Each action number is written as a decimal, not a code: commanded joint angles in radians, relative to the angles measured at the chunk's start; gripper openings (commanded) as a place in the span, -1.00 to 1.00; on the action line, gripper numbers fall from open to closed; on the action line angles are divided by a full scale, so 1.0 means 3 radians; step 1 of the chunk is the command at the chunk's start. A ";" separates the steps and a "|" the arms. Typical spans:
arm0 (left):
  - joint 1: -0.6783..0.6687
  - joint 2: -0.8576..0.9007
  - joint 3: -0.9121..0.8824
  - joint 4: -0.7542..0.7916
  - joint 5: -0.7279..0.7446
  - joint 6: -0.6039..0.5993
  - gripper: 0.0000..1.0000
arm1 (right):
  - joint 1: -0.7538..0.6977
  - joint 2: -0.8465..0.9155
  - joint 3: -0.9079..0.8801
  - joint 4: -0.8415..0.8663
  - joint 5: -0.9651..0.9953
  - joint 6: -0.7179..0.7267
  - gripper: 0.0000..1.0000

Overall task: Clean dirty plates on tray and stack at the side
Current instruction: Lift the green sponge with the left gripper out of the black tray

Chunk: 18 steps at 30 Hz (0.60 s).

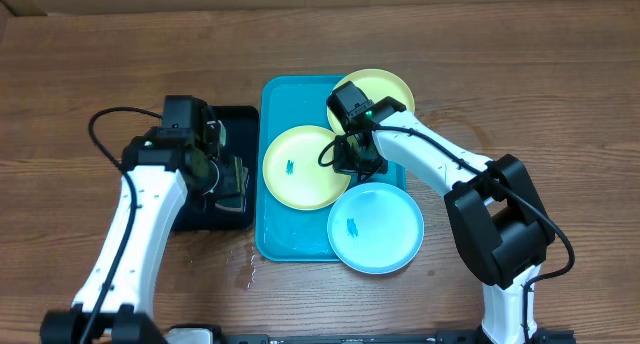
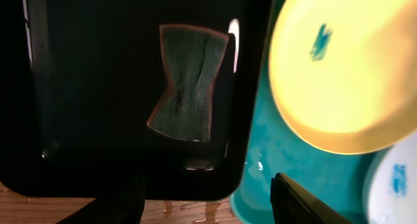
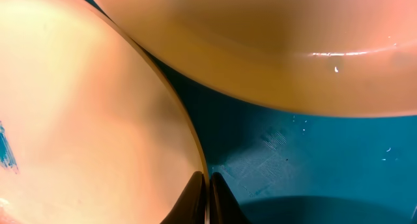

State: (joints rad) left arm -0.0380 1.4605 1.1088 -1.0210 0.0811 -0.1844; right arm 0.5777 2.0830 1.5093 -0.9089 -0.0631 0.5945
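The wooden counter point(image 1: 100, 64) stretches beneath both arms. The turquoise tray point(image 1: 290, 239) lies under the right claw point(image 3: 205, 182), and the black tray point(image 1: 240, 119) under the left claw point(image 2: 205, 185). All three plates are at the turquoise tray. The nearer yellow-green plate point(image 1: 300, 169) sits just left of the right claw, which is clenched on its rim. The second yellow-green plate point(image 1: 385, 84) lies beyond that claw, overhanging the tray's far corner. The light blue plate point(image 1: 380, 229) sits on its near side. The left claw hangs released, its fingers wide apart, above a green sponge point(image 2: 186, 81) in the black tray.
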 commanded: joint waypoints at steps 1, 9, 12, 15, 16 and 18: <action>-0.0006 0.0216 -0.0050 0.0058 -0.0067 -0.0022 0.24 | 0.0036 -0.0023 0.0075 0.0010 0.0057 0.0005 -0.92; -0.0006 0.0547 -0.0050 0.0235 -0.0125 0.0106 -0.13 | 0.0098 -0.0023 0.0072 0.0031 0.0057 0.0004 -0.92; -0.0006 0.0692 -0.0050 0.0337 -0.0123 0.0254 -0.25 | 0.0118 -0.0023 0.0072 0.0066 0.0057 0.0004 -0.92; -0.0006 0.0825 -0.0050 0.0436 -0.0125 0.0362 -0.38 | 0.0122 -0.0023 0.0072 0.0113 0.0057 0.0005 -0.92; -0.0006 0.0861 -0.0050 0.0462 -0.0126 0.0388 -0.38 | 0.0122 -0.0023 0.0072 0.0126 0.0057 0.0004 -0.92; -0.0006 0.0912 -0.0050 0.0507 -0.0134 0.0397 -0.39 | 0.0122 -0.0023 0.0072 0.0137 0.0057 0.0005 -0.92</action>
State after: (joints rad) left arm -0.0380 1.7054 1.1000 -0.8837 0.0547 -0.1150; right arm 0.6048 2.0830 1.5089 -0.8799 -0.0483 0.5953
